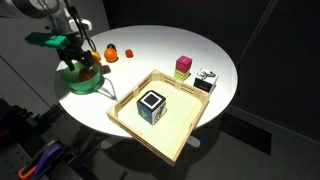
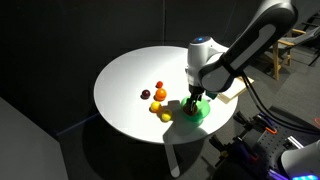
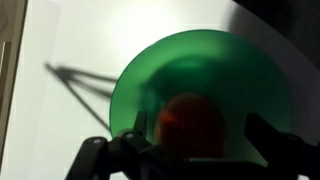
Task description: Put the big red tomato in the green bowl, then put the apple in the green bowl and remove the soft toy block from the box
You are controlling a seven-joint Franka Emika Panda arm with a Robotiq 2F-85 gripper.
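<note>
The big red tomato [image 3: 190, 125] lies inside the green bowl [image 3: 150, 80], near the table's edge in both exterior views [image 1: 78, 82] [image 2: 197, 112]. My gripper [image 3: 200, 145] hangs just over the bowl, also seen in both exterior views [image 1: 80, 55] [image 2: 195, 97]. Its fingers stand either side of the tomato with gaps, so it is open. A round orange fruit, apparently an orange [image 2: 159, 95] [image 1: 110, 55], sits on the table beside the bowl. The blue-teal soft toy block [image 1: 151, 105] sits in the light wooden box [image 1: 185, 135].
Small red pieces [image 2: 159, 85] [image 2: 146, 95] and small yellow pieces [image 2: 155, 106] [image 2: 166, 116] lie near the bowl on the round white table [image 2: 125, 70]. A pink-and-green block [image 1: 183, 66] and a black-and-white block [image 1: 206, 80] stand beyond the box.
</note>
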